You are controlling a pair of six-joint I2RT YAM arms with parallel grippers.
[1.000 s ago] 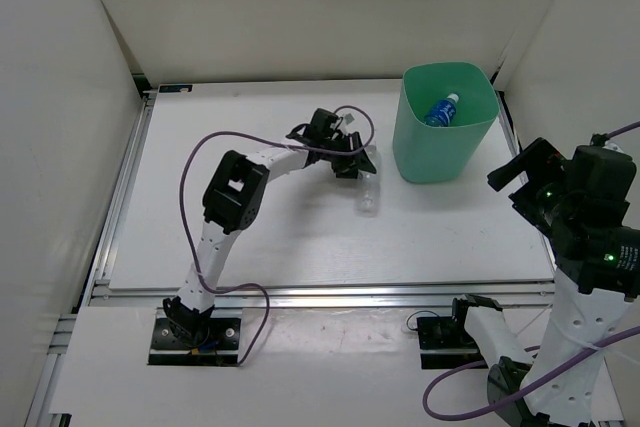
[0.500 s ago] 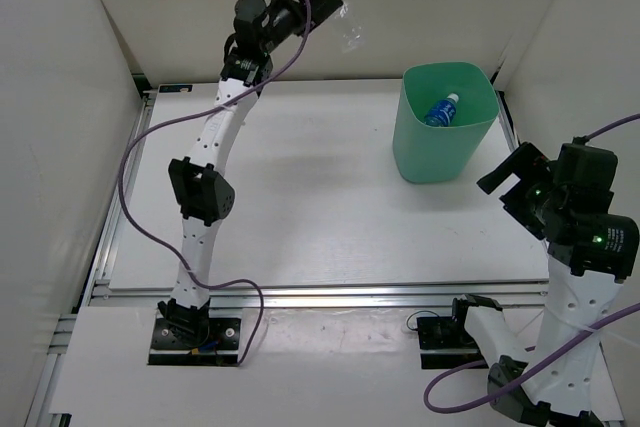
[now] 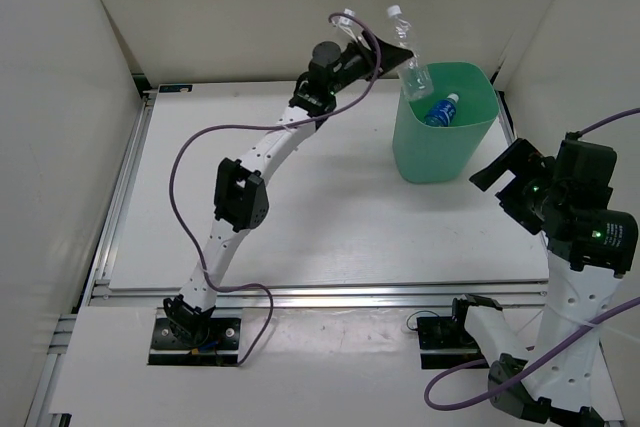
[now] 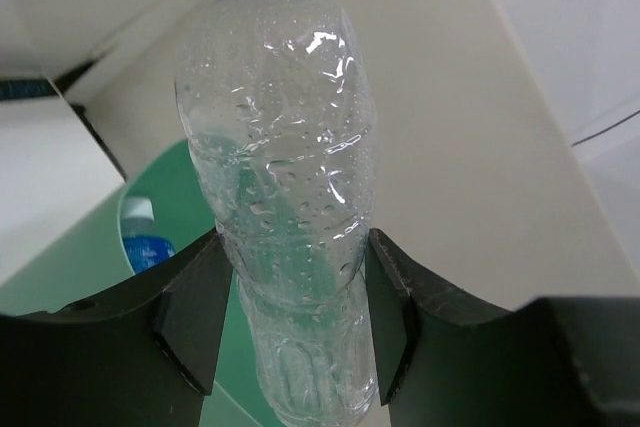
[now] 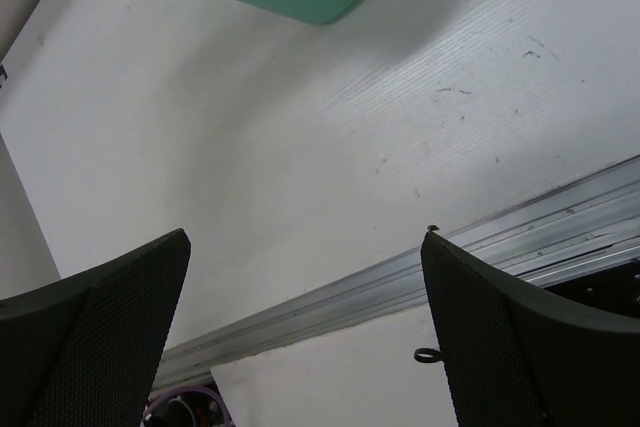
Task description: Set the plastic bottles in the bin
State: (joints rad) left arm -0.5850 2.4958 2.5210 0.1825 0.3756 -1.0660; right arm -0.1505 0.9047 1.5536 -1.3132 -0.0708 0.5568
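Over the bin [image 3: 432, 159] rim at the table's [image 3: 260, 217] far right corner, holds clear bottle [image 4: 285, 177] clamped in left gripper [image 4: 290, 332], right gripper [image 5: 300, 317] spread empty. Risks bouncing off rim if released early.

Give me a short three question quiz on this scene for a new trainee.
1. True or false: the left gripper is shut on the clear bottle.
2. What lies inside the bin? A) a blue-label bottle B) a green bottle C) nothing
3. Fill in: the right gripper holds nothing and its jaws stand ____.
Key: 1 true; 2 A; 3 open.
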